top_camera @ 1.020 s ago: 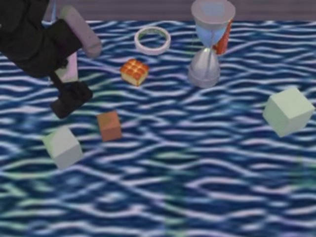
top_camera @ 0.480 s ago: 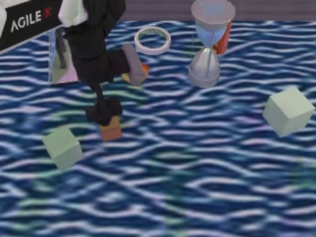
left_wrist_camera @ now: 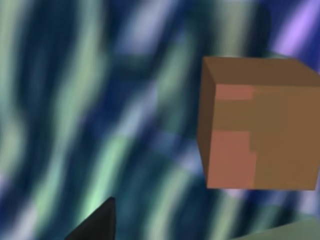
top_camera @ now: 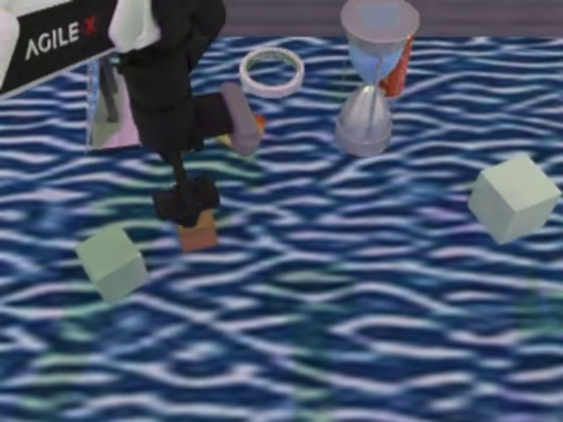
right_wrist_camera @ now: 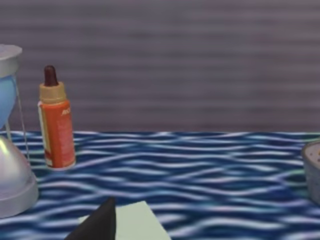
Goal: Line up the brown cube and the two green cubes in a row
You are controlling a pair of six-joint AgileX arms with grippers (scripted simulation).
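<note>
Left gripper [top_camera: 186,204] hangs over the brown cube [top_camera: 199,235], which lies just below its fingers on the counter; finger spread cannot be told; right arm unseen above.

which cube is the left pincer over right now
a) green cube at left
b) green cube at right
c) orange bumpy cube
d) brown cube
d, in the top view the left pincer sits directly over the brown cube, both green cubes lying apart from it.
</note>
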